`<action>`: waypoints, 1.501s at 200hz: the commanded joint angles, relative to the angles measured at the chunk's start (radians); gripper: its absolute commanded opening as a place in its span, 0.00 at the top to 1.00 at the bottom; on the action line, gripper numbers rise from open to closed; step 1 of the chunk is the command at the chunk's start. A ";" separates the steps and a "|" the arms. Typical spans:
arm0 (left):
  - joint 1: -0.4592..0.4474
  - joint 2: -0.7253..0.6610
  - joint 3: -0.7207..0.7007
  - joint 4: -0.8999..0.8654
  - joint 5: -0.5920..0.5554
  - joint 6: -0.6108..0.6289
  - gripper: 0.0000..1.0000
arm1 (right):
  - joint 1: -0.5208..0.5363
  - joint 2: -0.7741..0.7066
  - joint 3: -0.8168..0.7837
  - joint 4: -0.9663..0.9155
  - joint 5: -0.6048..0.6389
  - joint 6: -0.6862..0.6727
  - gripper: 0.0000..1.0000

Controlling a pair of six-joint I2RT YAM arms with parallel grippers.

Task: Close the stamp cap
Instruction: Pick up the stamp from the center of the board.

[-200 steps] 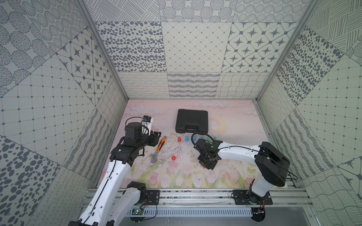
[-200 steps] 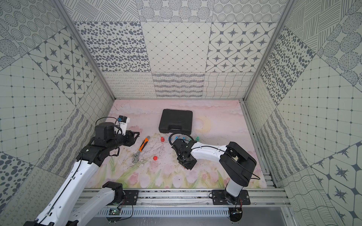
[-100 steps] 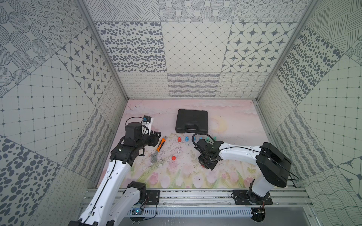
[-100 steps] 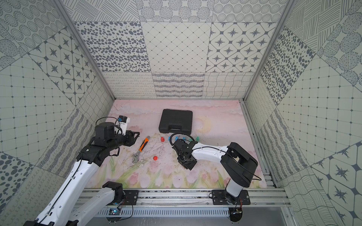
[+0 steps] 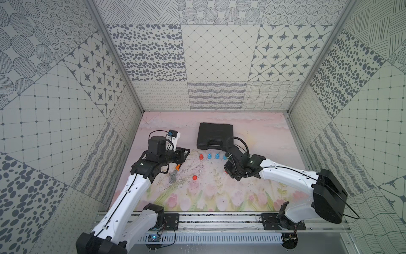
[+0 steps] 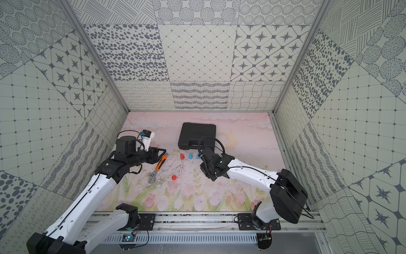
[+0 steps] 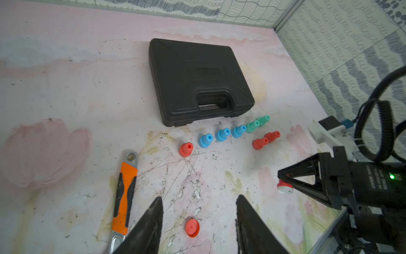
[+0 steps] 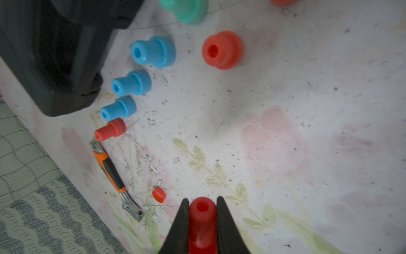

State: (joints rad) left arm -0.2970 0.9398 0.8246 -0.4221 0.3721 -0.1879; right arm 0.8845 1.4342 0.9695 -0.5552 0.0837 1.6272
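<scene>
I've got the right claw (image 8: 202,199) clamped on a smooth red plastic stamp with a stepped neck (image 8: 202,222), right of centre and close to the scuffed pink floral table (image 7: 66,88). A flat round red plastic cap (image 7: 192,227) lies loose well to its left, just right of the orange-handled steel wrench (image 7: 124,191). The left claw (image 7: 199,198) is open and empty, raised just to the left of the cap. A row of small blue plastic stamps (image 7: 222,134) sits by the black moulded plastic case (image 7: 197,77).

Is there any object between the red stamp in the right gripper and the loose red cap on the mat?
No, nothing visible. Only bare mat lies between the red stamp, clamped in the right gripper, and the red cap. The wrench lies beyond the cap, apart from it.
</scene>
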 commanded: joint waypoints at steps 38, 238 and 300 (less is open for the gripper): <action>-0.252 0.079 0.008 0.305 0.022 -0.227 0.46 | -0.008 -0.087 0.053 0.166 0.084 0.087 0.92; -0.412 0.284 0.012 0.552 -0.025 -0.379 0.55 | 0.019 -0.153 0.070 0.336 0.087 0.198 0.97; -0.412 0.287 0.004 0.564 -0.001 -0.375 0.64 | 0.022 -0.160 0.059 0.356 0.094 0.213 0.97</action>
State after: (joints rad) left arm -0.7052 1.2236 0.8242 0.0658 0.3550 -0.5674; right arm 0.8928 1.3087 1.0080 -0.2680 0.1871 1.8137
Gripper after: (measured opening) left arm 0.361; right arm 0.204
